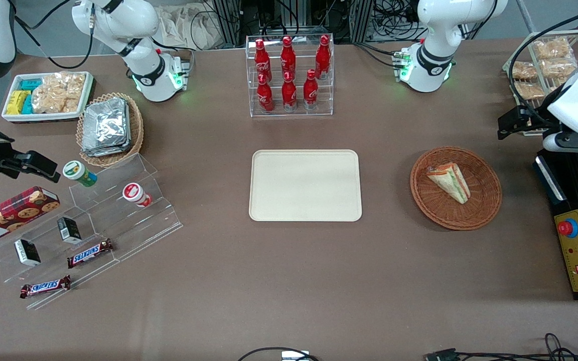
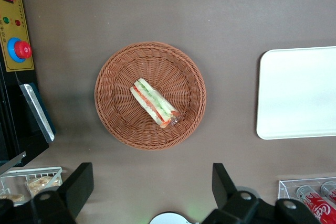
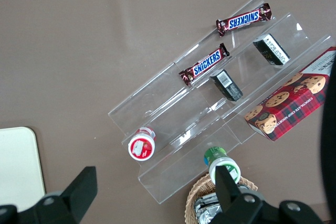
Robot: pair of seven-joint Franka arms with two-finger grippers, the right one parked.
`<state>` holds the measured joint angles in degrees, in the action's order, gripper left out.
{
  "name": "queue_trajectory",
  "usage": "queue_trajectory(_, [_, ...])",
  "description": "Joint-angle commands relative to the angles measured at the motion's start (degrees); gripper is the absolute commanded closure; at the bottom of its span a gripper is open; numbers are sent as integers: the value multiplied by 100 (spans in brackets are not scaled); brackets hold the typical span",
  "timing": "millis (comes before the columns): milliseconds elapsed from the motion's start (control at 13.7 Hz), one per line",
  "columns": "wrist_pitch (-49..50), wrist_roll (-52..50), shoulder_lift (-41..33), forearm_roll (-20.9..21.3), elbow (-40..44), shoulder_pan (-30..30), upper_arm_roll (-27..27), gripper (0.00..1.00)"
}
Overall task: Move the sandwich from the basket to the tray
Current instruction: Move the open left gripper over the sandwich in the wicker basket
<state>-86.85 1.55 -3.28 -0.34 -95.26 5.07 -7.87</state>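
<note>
A: Where is the sandwich (image 1: 449,181)?

B: In the basket (image 1: 484,210), lying on its side, roughly mid-basket. Wrapped wedge, green and red filling edge showing. Nothing touches it.

A: And the tray (image 1: 305,185)?

B: On the table (image 1: 289,281), well apart from the basket, toward the parked arm's end. Bare top. Long side runs across the table.

A: Claw (image 2: 152,195)?

B: Spread wide. In the wrist view both fingers (image 2: 79,184) stand apart with the table showing between them, gripping nothing. It hangs high over the table, near the basket and clear of it, farther from the front camera than the basket. From the front the wrist sits at the working arm's end, above the black control box (image 1: 577,250).

A: What else near the basket?

B: That control box, just beside it toward the working arm's end: red button, yellow panel. A wire rack (image 1: 540,75) with pale snack packs stands farther from the front camera than the basket. The clear bottle rack (image 1: 290,75) with red bottles stands farther from the camera than the tray.
</note>
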Motion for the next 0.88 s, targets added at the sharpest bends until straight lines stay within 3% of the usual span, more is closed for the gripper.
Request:
queue_trajectory(0, [133,143,38,121,104,-50,66,0])
queue_trajectory(365, [-41,-619,135,175,-157,-103,5,0])
queue_trajectory(803, [-1788,-1859,-584,166,-2493,-68,22,0])
